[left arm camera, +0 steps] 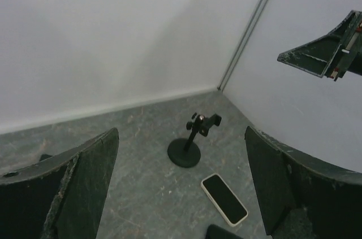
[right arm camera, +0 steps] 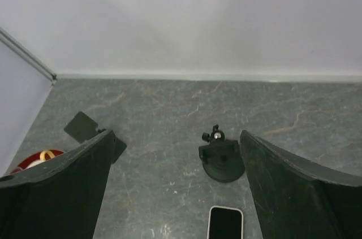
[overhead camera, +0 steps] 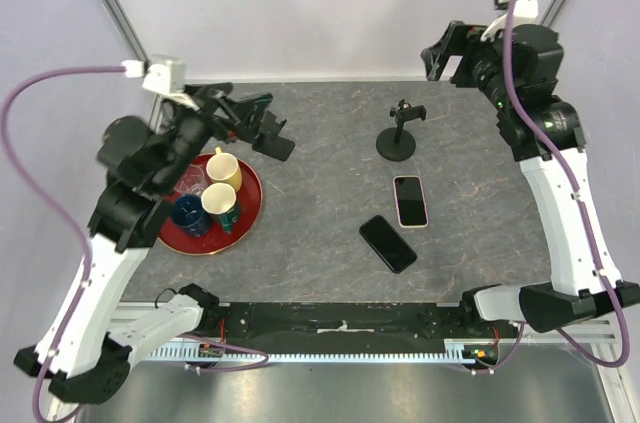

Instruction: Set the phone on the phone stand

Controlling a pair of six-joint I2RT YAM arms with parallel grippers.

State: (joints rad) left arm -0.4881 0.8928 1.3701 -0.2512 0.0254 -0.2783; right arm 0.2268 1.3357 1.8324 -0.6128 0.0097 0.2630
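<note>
Left wrist view: the left gripper (left arm camera: 181,135) is spread wide with nothing between its fingers (left arm camera: 85,177), raised above the grey surface (left arm camera: 141,194) and facing the far right corner. Past its fingertips stands the phone stand (left arm camera: 189,144), upright on its round base, its clamp empty. Nearer the camera than the stand lies the pale-cased phone (left arm camera: 224,198), flat and screen up, and a corner of the black phone (left arm camera: 223,232) shows at the bottom edge.

From the right wrist, the right gripper (right arm camera: 176,135) is likewise released and holds nothing, high above the surface at the far right. The stand sits beside its right finger, the pale-cased phone just in front of the base.

From the top external camera, the left gripper hangs over the far left of the surface, beside a red tray (overhead camera: 250,228) that carries a yellow cup (overhead camera: 224,168), a cream cup (overhead camera: 220,201), a dark blue cup (overhead camera: 188,213) and a clear glass (overhead camera: 190,180). The stand is right of centre toward the back. The pale-cased phone lies near it on the near side, not touching, and the black phone lies askew just beside that one, nearer the arm bases. Both grippers are well apart from both phones.
</note>
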